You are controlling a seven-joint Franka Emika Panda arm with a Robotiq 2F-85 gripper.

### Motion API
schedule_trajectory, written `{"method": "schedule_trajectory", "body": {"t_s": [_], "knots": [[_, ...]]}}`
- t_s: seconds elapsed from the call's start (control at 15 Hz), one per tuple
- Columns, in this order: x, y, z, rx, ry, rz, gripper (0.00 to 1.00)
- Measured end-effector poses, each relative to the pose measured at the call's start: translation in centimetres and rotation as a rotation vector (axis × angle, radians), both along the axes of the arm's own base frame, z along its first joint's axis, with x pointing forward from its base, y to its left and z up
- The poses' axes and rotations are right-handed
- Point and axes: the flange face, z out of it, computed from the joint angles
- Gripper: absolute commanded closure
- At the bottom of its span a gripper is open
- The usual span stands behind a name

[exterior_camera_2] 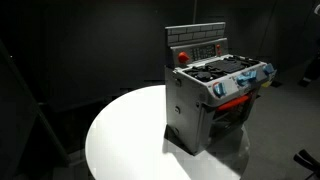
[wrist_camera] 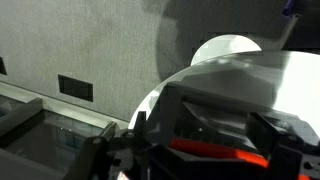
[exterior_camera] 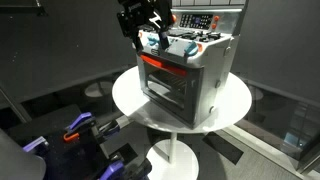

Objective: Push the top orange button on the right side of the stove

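The silver-grey stove (exterior_camera: 200,80) stands on a round white table (exterior_camera: 125,95). It has a glass oven door, a red-orange band (exterior_camera: 160,64) and an upright back panel (exterior_camera: 203,21). It also shows in an exterior view (exterior_camera_2: 195,110), where a red round button (exterior_camera_2: 182,57) sits at the left below the back panel (exterior_camera_2: 195,40). My gripper (exterior_camera: 143,38) hangs just above the stove's top front corner, fingers apart and empty. The arm shows only at the right edge of that exterior view. In the wrist view my gripper (wrist_camera: 195,140) frames the dark stove and its orange band (wrist_camera: 210,153).
The table's edge (exterior_camera_2: 110,130) lies around the stove and its pedestal (exterior_camera: 172,155) below. Blue and black equipment (exterior_camera: 78,127) sits on the floor near the table. The wrist view shows a grey floor with a dark rectangular patch (wrist_camera: 75,88).
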Motion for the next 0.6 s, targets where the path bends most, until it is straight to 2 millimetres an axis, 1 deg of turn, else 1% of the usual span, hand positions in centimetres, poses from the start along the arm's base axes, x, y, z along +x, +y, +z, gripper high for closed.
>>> {"method": "schedule_trajectory", "body": {"t_s": [0.4, 0.6], "knots": [[0.01, 0.00, 0.00, 0.000, 0.000, 0.000, 0.00], [0.27, 0.08, 0.48, 0.000, -0.010, 0.003, 0.00]]}}
